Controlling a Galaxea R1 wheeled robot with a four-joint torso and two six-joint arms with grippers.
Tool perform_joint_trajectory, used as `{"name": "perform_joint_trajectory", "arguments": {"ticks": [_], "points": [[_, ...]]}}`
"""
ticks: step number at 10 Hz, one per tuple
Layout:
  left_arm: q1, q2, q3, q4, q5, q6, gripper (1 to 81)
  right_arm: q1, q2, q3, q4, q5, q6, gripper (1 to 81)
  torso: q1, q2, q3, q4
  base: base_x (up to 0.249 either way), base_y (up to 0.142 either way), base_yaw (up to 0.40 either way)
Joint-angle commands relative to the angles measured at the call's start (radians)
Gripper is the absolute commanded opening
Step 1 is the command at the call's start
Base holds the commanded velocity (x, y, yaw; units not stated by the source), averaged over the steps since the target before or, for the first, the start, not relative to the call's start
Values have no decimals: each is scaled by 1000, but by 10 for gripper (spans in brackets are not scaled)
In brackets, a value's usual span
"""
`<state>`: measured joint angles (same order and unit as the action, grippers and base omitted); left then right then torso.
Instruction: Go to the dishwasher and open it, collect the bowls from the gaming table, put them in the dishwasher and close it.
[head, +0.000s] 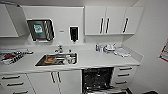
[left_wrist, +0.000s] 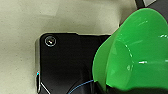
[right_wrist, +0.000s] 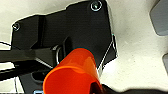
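Collection is judged done, since the dishwasher (head: 97, 79) is seen open under the counter (head: 100, 60), a green bowl (left_wrist: 140, 52) is clamped in the left gripper and an orange bowl (right_wrist: 72, 75) in the right; loading and closing remain.

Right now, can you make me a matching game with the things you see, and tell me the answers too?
Things:
1. green bowl
2. orange bowl
3. dishwasher
4. sink

Where or how:
A. open, dark inside, under the counter
B. seen close up by the right wrist camera
C. set into the white countertop
D. seen close up by the left wrist camera

Pairs: 1-D, 2-B, 3-A, 4-C
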<state>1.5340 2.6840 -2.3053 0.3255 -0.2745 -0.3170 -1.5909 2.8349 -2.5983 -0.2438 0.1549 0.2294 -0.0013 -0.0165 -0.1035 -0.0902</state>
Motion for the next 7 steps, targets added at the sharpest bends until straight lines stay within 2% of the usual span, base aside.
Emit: {"name": "perform_joint_trajectory", "arguments": {"ticks": [1, 7], "points": [[-64, -19, 14, 17, 21, 6, 10, 59, -18, -3, -2, -32, 1, 10, 1, 0, 0, 0, 170, 0, 0], [-64, -19, 14, 17, 21, 7, 10, 59, -18, -5, -2, -31, 1, 10, 2, 0, 0, 0, 169, 0, 0]]}}
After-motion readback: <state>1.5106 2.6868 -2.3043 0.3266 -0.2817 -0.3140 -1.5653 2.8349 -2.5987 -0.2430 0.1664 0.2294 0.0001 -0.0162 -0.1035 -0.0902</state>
